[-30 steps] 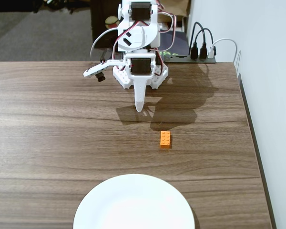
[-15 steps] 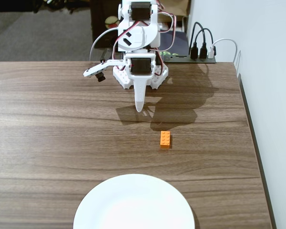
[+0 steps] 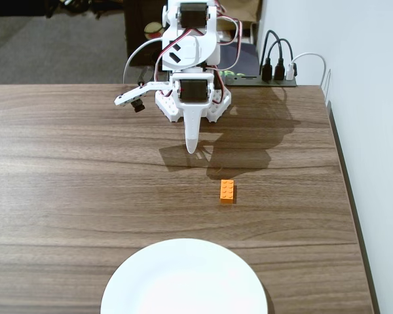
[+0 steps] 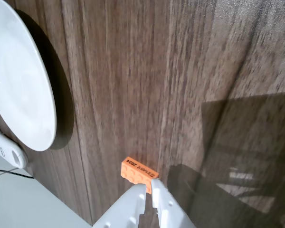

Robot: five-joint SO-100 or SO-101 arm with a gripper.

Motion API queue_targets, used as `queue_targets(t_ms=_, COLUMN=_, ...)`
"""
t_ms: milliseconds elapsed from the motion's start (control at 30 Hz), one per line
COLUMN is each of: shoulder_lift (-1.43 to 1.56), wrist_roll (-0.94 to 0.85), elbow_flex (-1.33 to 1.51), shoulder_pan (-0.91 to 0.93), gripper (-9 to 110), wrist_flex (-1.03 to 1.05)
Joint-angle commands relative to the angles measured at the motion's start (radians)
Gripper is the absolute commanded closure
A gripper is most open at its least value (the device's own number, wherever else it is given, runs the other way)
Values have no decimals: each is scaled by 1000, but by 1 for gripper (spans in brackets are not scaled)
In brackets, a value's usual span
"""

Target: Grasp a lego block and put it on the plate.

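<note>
On the wooden table (image 3: 78, 183), fixed view: a white arm (image 3: 191, 46) is mounted at the far edge, folded low, its gripper (image 3: 192, 148) pointed down toward the near side. The fingers are seen pressed together into one tapered tip, with nothing between them. The lego block (image 3: 227, 190), orange, is laid flat on the bare wood, near the fingertip and to its right and nearer side, not touching it. The plate (image 3: 183, 278), white and round, is placed at the near edge, well apart from the block and partly cut off by the frame. A black hub with plugged cables (image 3: 278, 69) is noted at the far right corner, beside the wall.

Wrist view: the gripper (image 4: 148, 191) is entered from the bottom edge, its two white fingertips almost touching, a thin gap between them, nothing pinched. The lego block (image 4: 139, 171) is found just beyond the tips, studs upward, on the wood. The plate (image 4: 19, 80) is shown at the upper left, well apart from the block
</note>
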Motion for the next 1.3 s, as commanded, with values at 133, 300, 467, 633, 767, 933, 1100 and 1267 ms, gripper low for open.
queue_targets(t_ms=133, shoulder_lift=0, wrist_roll=0, elbow_flex=-6, shoulder_pan=0, gripper=101, wrist_flex=2)
queue_targets(t_ms=300, shoulder_lift=0, wrist_roll=-20, elbow_flex=-6, shoulder_pan=-28, gripper=101, wrist_flex=2)
queue_targets(t_ms=467, shoulder_lift=0, wrist_roll=-20, elbow_flex=-6, shoulder_pan=-28, gripper=101, wrist_flex=2)
queue_targets(t_ms=633, shoulder_lift=0, wrist_roll=-20, elbow_flex=-6, shoulder_pan=-28, gripper=101, wrist_flex=2)
queue_targets(t_ms=767, shoulder_lift=0, wrist_roll=-20, elbow_flex=-6, shoulder_pan=-28, gripper=101, wrist_flex=2)
queue_targets(t_ms=933, shoulder_lift=0, wrist_roll=-20, elbow_flex=-6, shoulder_pan=-28, gripper=101, wrist_flex=2)
queue_targets(t_ms=1100, shoulder_lift=-55, wrist_roll=-38, elbow_flex=-14, shoulder_pan=-32, gripper=100, wrist_flex=-37)
queue_targets(t_ms=1267, shoulder_lift=-172, wrist_roll=-104, elbow_flex=-37, shoulder_pan=-34, gripper=100, wrist_flex=-149)
